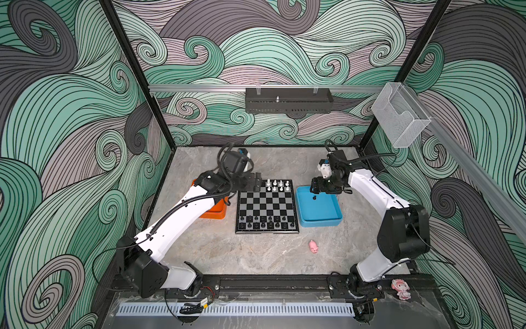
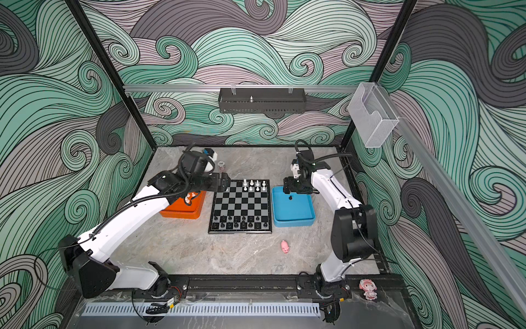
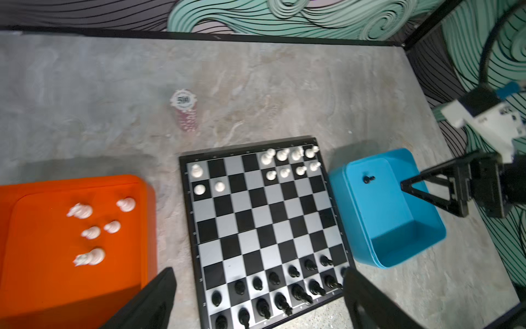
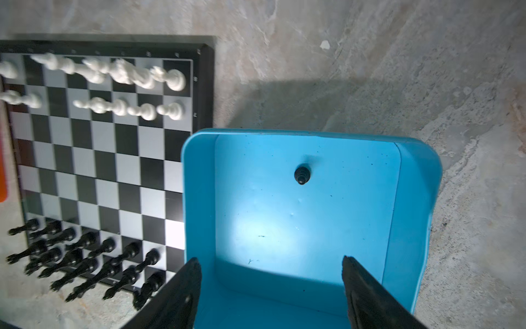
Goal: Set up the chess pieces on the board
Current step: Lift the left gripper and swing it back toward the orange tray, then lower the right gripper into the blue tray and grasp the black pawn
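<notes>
Left hand (image 3: pixel 257 277), spread and empty, hovers at the far left corner of the board (image 1: pixel 267 205), beside the orange tray (image 3: pixel 57 284) holding five loose white pieces (image 3: pixel 91 232). Right hand (image 4: pixel 270 258), spread and empty too, hangs over the blue tray (image 4: pixel 199 199), where one black pawn (image 4: pixel 301 174) sits. Black pieces (image 1: pixel 266 222) line the board's near rows.

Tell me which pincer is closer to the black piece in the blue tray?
Right. The right pincer hangs close by the black piece; the left pincer is across the board.
</notes>
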Controlling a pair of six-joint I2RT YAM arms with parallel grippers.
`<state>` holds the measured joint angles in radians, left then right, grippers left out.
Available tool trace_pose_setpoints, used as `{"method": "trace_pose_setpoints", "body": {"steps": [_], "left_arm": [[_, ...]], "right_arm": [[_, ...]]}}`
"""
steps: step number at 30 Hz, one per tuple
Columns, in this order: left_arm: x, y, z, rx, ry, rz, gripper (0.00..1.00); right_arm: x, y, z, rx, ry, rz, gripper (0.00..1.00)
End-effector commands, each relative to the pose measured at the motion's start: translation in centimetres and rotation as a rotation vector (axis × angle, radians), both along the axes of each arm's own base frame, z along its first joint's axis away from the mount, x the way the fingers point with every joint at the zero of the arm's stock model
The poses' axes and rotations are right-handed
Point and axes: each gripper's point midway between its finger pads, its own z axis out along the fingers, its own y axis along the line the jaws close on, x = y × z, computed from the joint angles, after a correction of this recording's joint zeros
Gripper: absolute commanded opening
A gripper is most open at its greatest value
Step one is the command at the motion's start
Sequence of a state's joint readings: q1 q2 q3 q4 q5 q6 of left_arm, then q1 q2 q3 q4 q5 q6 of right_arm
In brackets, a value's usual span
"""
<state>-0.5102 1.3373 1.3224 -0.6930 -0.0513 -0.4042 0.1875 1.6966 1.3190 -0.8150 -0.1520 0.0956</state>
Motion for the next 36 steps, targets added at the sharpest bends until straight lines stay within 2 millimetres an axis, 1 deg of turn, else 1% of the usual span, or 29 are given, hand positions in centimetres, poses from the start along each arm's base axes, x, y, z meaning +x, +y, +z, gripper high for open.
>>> {"method": "trace_pose_setpoints", "body": {"steps": [1,3,5,9,15,17,20,22,26,28,36], "left_arm": [[-0.7,2.4,-0.8,-0.021,0.059,0.041,0.94],[-0.5,3.9,-1.6,-0.050,0.091,0.078,0.94],[-0.4,5.0,-2.3,-0.076,0.117,0.110,0.94],[-0.1,5.9,-3.3,-0.097,0.148,0.142,0.94],[0.7,5.9,-4.1,-0.104,0.171,0.152,0.95],[0.9,5.8,-4.1,-0.107,0.175,0.150,0.94],[1.2,5.6,-4.2,-0.108,0.179,0.143,0.94],[1.3,5.5,-4.3,-0.110,0.182,0.137,0.95],[1.4,5.2,-4.6,-0.115,0.192,0.127,0.94],[1.5,5.0,-4.6,-0.123,0.195,0.122,0.94],[1.8,4.7,-4.9,-0.134,0.206,0.114,0.95]], "right_arm": [[0.5,-1.2,-0.9,-0.071,0.024,-0.042,0.77],[0.9,-1.5,-1.7,-0.093,0.034,-0.042,0.76],[1.2,-1.6,-2.5,-0.110,0.044,-0.042,0.75],[1.8,-1.7,-3.7,-0.124,0.044,-0.042,0.71],[2.2,-1.9,-5.3,-0.142,0.064,-0.036,0.62],[2.3,-1.8,-5.6,-0.140,0.065,-0.037,0.56],[2.5,-1.6,-5.9,-0.130,0.059,-0.037,0.49],[2.7,-1.5,-6.1,-0.126,0.055,-0.032,0.48],[2.8,-1.3,-6.6,-0.121,0.064,-0.025,0.42],[2.8,-1.2,-6.9,-0.118,0.067,-0.023,0.41],[3.0,-0.9,-7.3,-0.104,0.053,-0.015,0.32]]}}
